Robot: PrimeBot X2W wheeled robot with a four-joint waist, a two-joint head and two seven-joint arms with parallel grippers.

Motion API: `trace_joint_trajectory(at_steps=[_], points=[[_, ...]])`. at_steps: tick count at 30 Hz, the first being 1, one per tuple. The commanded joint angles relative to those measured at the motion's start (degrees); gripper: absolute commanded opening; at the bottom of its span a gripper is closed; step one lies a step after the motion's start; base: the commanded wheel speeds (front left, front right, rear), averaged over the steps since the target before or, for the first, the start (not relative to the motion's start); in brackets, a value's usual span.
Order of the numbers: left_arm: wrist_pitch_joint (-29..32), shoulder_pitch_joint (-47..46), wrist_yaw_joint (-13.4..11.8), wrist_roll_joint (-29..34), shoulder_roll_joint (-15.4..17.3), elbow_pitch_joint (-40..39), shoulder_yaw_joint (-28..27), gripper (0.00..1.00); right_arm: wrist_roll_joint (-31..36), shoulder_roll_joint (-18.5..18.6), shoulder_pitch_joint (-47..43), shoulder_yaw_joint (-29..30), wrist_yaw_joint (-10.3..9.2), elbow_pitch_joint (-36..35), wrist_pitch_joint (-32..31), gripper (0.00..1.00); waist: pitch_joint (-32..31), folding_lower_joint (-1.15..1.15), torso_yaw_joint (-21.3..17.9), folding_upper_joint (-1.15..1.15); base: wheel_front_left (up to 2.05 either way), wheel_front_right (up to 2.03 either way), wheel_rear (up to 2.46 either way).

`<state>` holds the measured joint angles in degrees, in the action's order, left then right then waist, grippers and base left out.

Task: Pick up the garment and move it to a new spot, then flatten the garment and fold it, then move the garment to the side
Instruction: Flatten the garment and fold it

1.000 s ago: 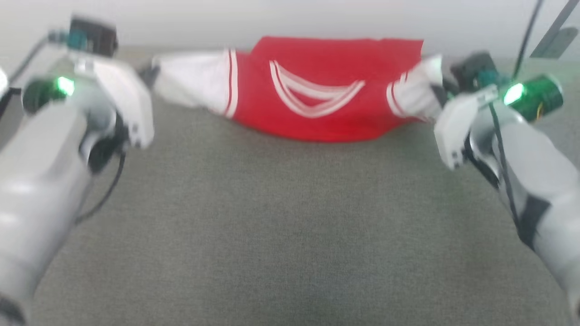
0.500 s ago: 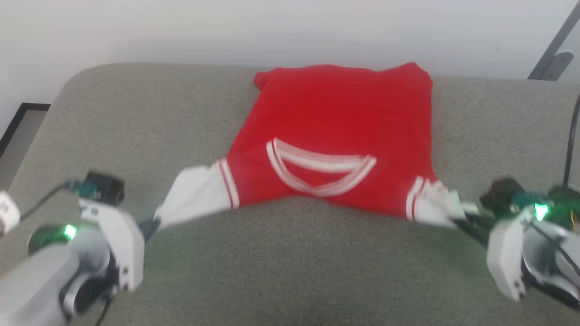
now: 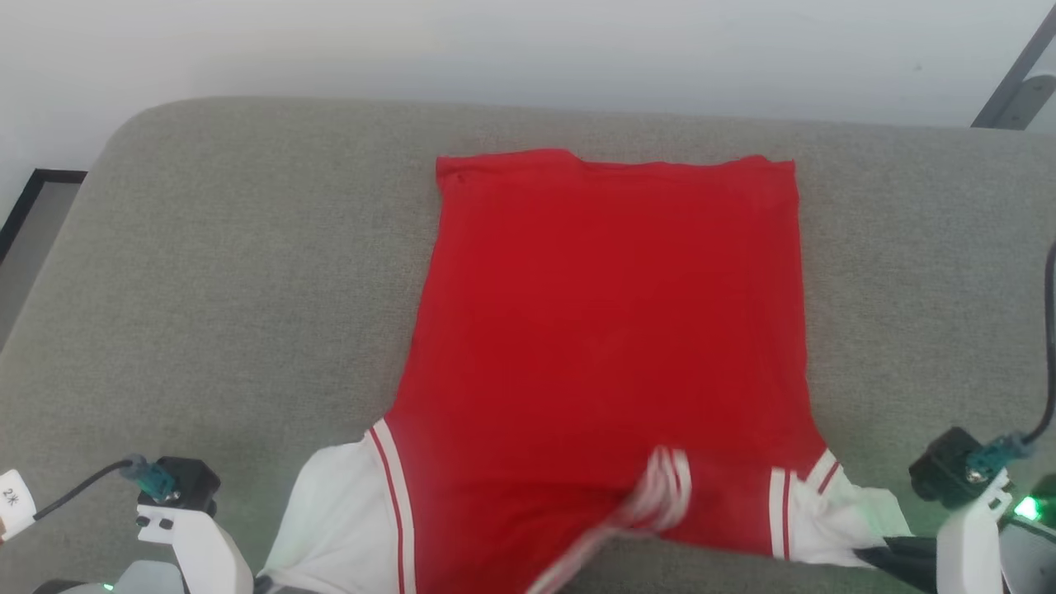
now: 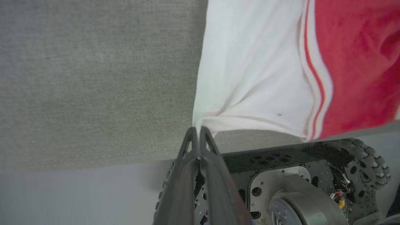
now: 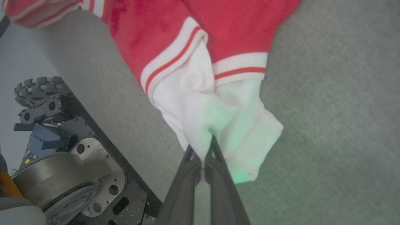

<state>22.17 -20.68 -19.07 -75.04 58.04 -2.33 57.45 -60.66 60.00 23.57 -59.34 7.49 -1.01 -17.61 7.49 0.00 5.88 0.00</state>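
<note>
across the bench (image 3: 206, 247) the garment (image 3: 610, 330) lies spread, collar at the near edge; left claw (image 4: 197, 131) and right claw (image 5: 202, 147) each pinch 1 sleeve. flattening looks nearly done; folding, moving aside remain.

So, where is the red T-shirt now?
In the head view the garment lies spread centrally on the grey cushion, sleeves at the near edge in the left gripper and right gripper.

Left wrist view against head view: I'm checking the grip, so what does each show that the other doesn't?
Left wrist: the left gripper shut on the tip of the white sleeve, with the robot's wheeled base below. Head: the whole red body of the shirt flat on the couch. Both: that sleeve, its striped trim, the grey couch.
</note>
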Motion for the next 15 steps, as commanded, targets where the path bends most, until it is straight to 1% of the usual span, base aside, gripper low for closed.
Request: trace_joint_trajectory(at_steps=[1, 4, 6, 7, 11, 15], points=[[0.13, 0.61, -0.50, -0.51, 0.18, -0.56, -0.21, 0.00, -0.52, 0.31, -0.59, 0.23, 0.01, -0.34, -0.25, 0.00, 0.18, 0.00, 0.07, 0.00, 0.00, 0.00, 0.00], [-0.79, 1.03, -1.19, -0.37, 0.03, -1.64, -0.46, 0.00, -1.72, -0.17, -1.89, 1.61, 0.01, 1.08, -0.95, 0.00, 0.68, 0.00, 0.06, 0.00, 0.00, 0.00, 0.00], [-1.37, 0.98, -1.44, 0.01, -0.31, -1.77, -0.54, 0.00, -2.06, -1.01, -2.33, 2.58, 0.01, 2.09, -1.72, 0.45, 1.09, 0.00, 0.01, 0.00, 0.00, 0.00, 0.00], [-1.75, 0.77, -1.48, 0.12, -0.56, -1.71, -0.64, 0.00, -2.27, -1.40, -2.29, 3.43, 0.01, 2.72, -1.87, 1.00, 1.30, 0.00, -0.03, 0.00, 0.00, 0.00, 0.00], [-2.76, -0.07, -1.43, 0.48, -1.72, -1.28, -1.03, 0.00, -2.81, -2.85, -2.13, 7.56, 0.01, 4.43, -3.53, 1.00, 2.08, 0.00, -0.22, 0.00, 0.00, 0.00, 0.00], [-3.60, -0.73, -1.30, 1.19, -2.60, -1.08, -1.29, 0.00, -3.37, -4.17, -1.66, 14.39, 0.02, 5.60, -4.78, 1.00, 2.96, 0.00, -0.25, 0.00, 0.00, 0.00, 0.00]])
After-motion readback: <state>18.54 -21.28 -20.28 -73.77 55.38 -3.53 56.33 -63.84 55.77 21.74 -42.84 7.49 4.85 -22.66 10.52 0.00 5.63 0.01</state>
